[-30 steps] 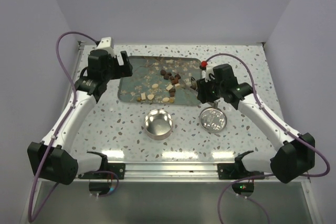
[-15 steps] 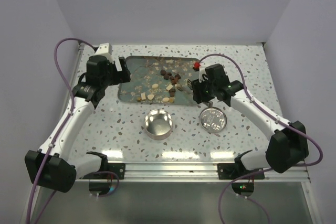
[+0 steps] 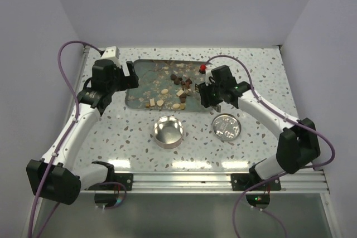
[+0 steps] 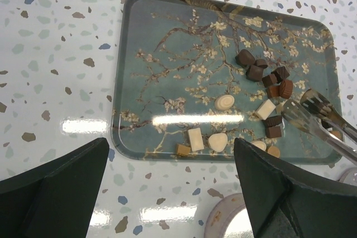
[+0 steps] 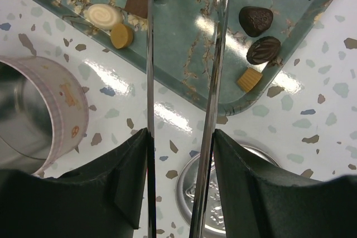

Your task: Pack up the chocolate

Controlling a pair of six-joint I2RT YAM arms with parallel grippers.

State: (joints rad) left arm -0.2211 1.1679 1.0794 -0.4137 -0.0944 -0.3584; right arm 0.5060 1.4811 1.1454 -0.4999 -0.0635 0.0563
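Note:
Chocolate (image 3: 181, 90) pieces, dark, tan and cream, lie scattered on the blue flowered tray (image 3: 144, 79); the left wrist view shows them (image 4: 262, 73) on the tray's right half. My right gripper (image 3: 203, 92) (image 5: 181, 133) is shut on metal tongs (image 5: 215, 54), whose two blades reach out over the tray's near right corner. The tong tips (image 4: 305, 111) hover by the dark pieces, spread apart. My left gripper (image 3: 129, 75) (image 4: 170, 144) hangs open over the tray's left edge, holding nothing.
An open round tin (image 3: 168, 131) (image 5: 33, 110) stands on the speckled table in front of the tray. Its silver lid (image 3: 226, 126) (image 5: 223, 204) lies flat to the right, below my right gripper. Purple cables loop over both arms.
My right arm has carried the tongs left and away from the lid, out over the tray's right end. The left arm shifted slightly early on, then stayed put.

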